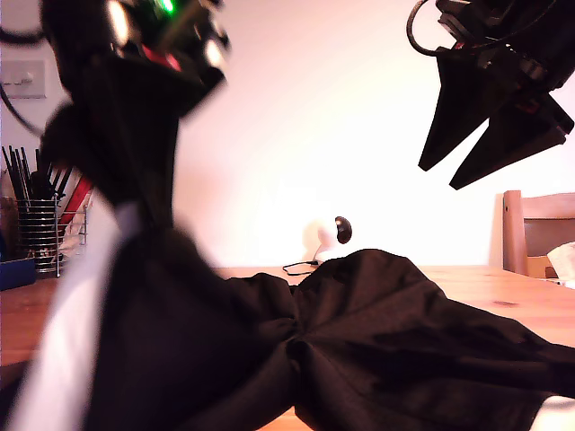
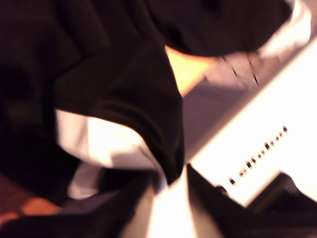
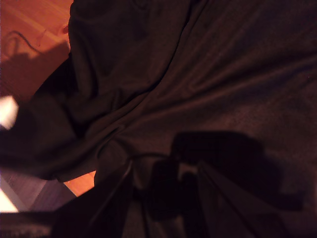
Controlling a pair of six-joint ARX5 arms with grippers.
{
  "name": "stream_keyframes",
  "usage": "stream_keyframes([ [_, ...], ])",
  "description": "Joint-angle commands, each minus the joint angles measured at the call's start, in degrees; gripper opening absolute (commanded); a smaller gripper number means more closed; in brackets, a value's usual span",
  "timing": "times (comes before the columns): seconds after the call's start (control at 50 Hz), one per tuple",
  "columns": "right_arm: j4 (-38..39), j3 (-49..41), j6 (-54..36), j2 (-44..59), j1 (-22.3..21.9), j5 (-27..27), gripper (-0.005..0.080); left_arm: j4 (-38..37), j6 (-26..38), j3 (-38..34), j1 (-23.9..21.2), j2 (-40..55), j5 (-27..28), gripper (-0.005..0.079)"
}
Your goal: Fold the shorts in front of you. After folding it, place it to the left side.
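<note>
One pair of shorts, black with a white band, sprawls across the wooden table; one edge is lifted high at the exterior view's left. My first gripper is up there, apparently clamped on that raised fabric, though blur hides the jaws. My second gripper hangs open and empty above the flat part, which lies straight below it. Long axis runs across the exterior view.

Wooden table seen beneath everything. Black shorts spread across it. Small white round camera with cable placed at far edge. Wire utensil rack stood at exterior view's left.
</note>
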Motion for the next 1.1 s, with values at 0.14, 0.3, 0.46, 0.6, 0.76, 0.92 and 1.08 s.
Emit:
stream_keyframes([
  [0.14,1.7,0.2,-0.2,0.4,0.2,0.0,0.037,2.1,1.2,-0.5,0.3,0.8,0.1,0.0536],
  [0.3,3.4,0.2,-0.2,0.4,0.2,0.0,0.037,2.5,1.8,2.0,5.8,0.8,-0.2,0.0536],
  [0.46,6.1,0.2,-0.1,1.4,0.2,0.0,0.037,8.0,2.2,2.4,11.0,0.8,-4.7,0.0513],
  [0.6,9.0,0.2,-0.1,5.9,0.1,0.0,0.0371,18.9,-0.4,2.4,14.8,0.8,-10.0,0.0423],
  [0.76,12.8,0.8,-0.1,12.0,-0.1,0.0,0.0372,28.5,-3.8,2.4,19.7,1.4,-10.1,0.0425],
  [0.92,15.6,4.8,-0.1,17.3,-1.7,0.0,0.0378,33.1,-4.9,2.4,24.6,3.1,-9.7,0.0428],
  [1.08,16.1,11.9,-0.2,22.7,-3.4,0.0,0.0387,37.1,-6.4,2.4,28.0,6.4,-6.5,0.0428],
])
